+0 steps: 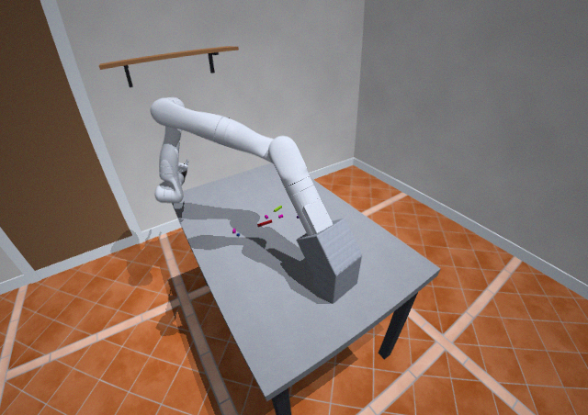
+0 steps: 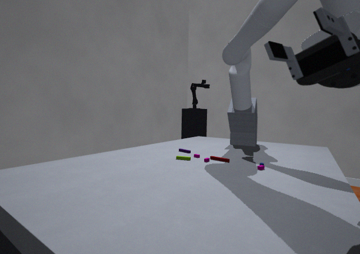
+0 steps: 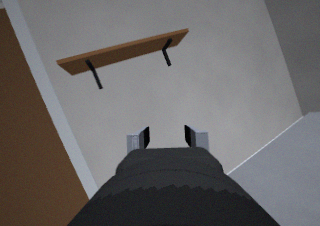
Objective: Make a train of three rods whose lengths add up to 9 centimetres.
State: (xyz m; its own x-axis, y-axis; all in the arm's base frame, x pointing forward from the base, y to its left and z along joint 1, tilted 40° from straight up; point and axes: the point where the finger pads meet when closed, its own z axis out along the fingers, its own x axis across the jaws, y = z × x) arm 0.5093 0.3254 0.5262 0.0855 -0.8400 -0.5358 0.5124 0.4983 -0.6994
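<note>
Several rods lie on the grey table. In the exterior view I see a purple rod (image 2: pixel 184 150), a lime rod (image 2: pixel 183 158), two magenta rods (image 2: pixel 196 155) (image 2: pixel 206 159) and a red rod (image 2: pixel 219 159) in a loose group. A third magenta rod (image 2: pixel 260 167) lies apart to the right, with a small blue rod (image 2: pixel 261 164) just behind it. In the top view the lime rod (image 1: pixel 277 207) and the red rod (image 1: pixel 264 222) also show. My gripper (image 2: pixel 296 32) (image 1: pixel 184 166) is open and empty. It hangs high over the table's edge, far from the rods. In the wrist view the gripper (image 3: pixel 167 136) points at the wall.
The arm's grey base block (image 1: pixel 330 263) stands on the table near the rods. A wooden shelf (image 3: pixel 122 51) hangs on the wall ahead of the fingers. A black pedestal with a small dark stand (image 2: pixel 194 122) is behind the table.
</note>
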